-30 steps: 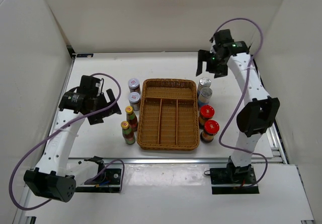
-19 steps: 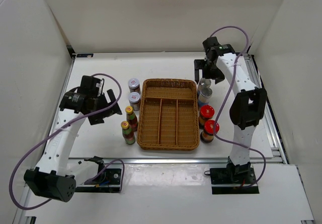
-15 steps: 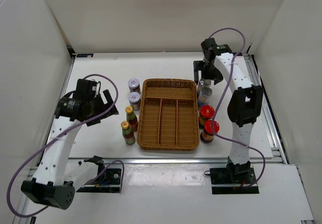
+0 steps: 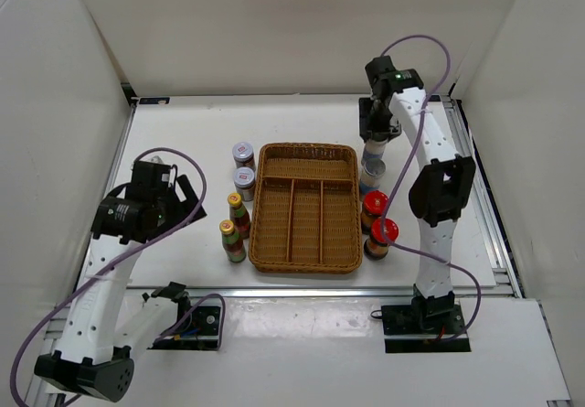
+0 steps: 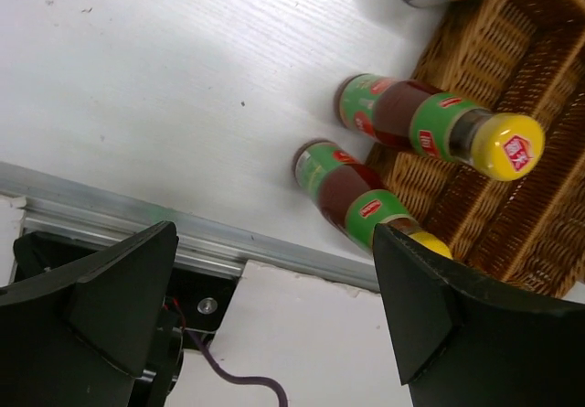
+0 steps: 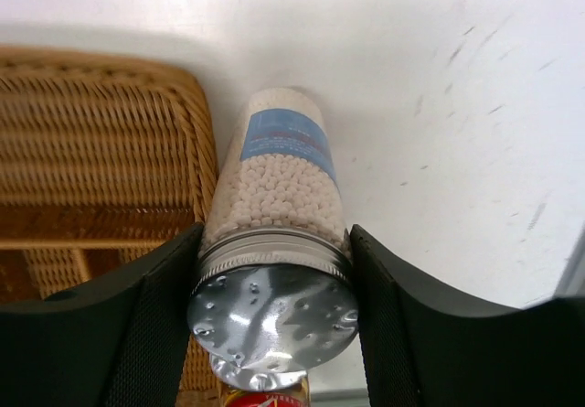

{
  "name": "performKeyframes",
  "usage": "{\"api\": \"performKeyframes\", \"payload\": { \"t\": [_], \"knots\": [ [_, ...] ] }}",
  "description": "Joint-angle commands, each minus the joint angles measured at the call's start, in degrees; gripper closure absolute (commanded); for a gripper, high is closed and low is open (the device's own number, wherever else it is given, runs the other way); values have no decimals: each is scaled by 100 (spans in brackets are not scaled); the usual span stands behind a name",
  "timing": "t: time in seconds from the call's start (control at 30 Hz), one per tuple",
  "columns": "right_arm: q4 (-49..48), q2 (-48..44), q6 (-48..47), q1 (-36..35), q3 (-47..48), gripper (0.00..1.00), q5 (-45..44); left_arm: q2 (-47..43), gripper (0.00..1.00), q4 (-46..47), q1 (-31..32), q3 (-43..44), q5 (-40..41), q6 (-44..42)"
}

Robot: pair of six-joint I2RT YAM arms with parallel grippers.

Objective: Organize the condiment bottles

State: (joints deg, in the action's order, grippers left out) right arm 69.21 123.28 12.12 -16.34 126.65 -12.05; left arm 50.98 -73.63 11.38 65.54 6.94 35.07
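1. Lifted off the table just beside the wicker tray (image 6: 101,133), the silver-capped bottle (image 6: 274,178) was clasped by the right gripper (image 6: 274,251).
2. The left gripper (image 5: 274,235) hung released near the yellow-capped bottles (image 5: 430,128).
3. Picking seemed underway; a lift over the rim was needed.

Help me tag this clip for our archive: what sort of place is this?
Probably a lab robot test cell, not a kitchen: plain white walls box in a white table, a left arm and right arm are bolted at its near edge, and condiment bottles stand beside a wicker tray.
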Motion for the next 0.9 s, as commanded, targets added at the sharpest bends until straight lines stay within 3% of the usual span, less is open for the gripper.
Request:
{"api": "performKeyframes", "payload": {
  "t": [0.0,0.2,0.47,0.87],
  "knots": [
    [119,-497,98,-158,990,65,-569,60,0,-265,-13,-15,228,18],
    [119,-604,36,-579,1599,68,-78,622,0,-592,-13,126,739,-96],
    [119,-419,-236,-1678,1249,68,-192,729,0,-460,-13,179,906,-79],
    [-109,354,-298,-1855,1107,67,-377,492,0,-460,-13,64,783,-185]
  ]
}}
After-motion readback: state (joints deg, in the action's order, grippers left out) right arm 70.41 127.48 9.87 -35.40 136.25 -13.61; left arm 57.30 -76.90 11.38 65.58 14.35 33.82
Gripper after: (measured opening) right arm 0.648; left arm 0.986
